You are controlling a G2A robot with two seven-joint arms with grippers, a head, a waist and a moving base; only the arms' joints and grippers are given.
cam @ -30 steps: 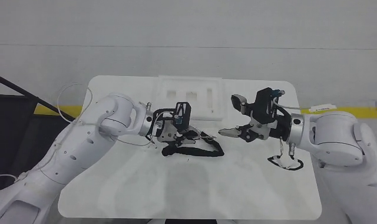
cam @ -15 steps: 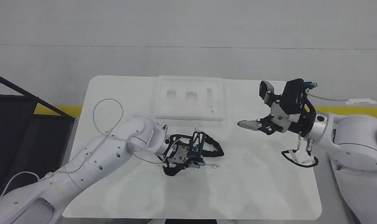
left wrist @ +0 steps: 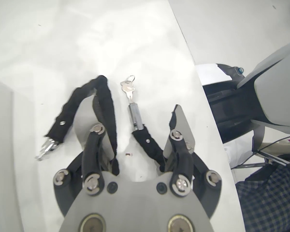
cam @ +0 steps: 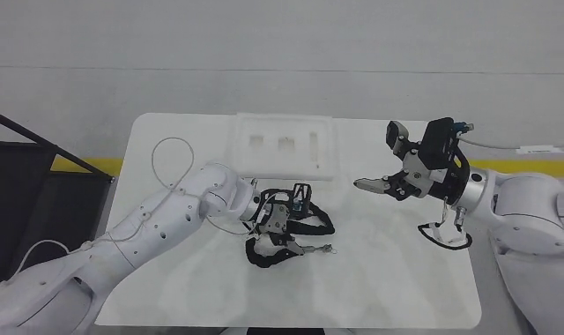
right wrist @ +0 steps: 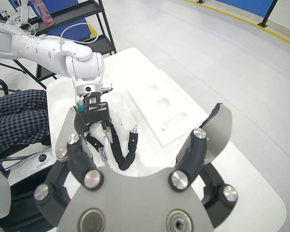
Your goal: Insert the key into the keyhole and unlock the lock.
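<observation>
Left gripper [left wrist: 136, 119]: your main risk sits here. The fingers straddle the chain, so a straight lift could catch the black sleeve and drag the whole lock across the table [left wrist: 62, 37]. State: spread wide, clamping nothing. One finger [left wrist: 96, 131] touches a strand of sleeve, and the other stands just beside the strand that leads to the cylinder.

Chain lock [left wrist: 104, 102]: lies in a loose loop on the table under that gripper. If it gets dragged, the key could be levered sideways in the keyhole and bend or pop out.

Foam tray [cam: 284, 145]: sits at the far edge of the table, with neither arm touching it.

Pin end [left wrist: 46, 147]: lies free on the table, well apart from the cylinder (so the lock reads as already unlocked, in my judgement). Nudging it toward the cylinder could undo that.

Cylinder [left wrist: 135, 117]: flat on the table between the left fingers.

Key [left wrist: 128, 88]: blade seated in the keyhole, bow and ring sticking out, nothing holding it.

Right gripper [right wrist: 145, 121]: held above the table's right part, well apart from the lock, spread wide and empty. If you send it in for the key, a poor line-up would shove the cylinder rather than grip the bow.
</observation>
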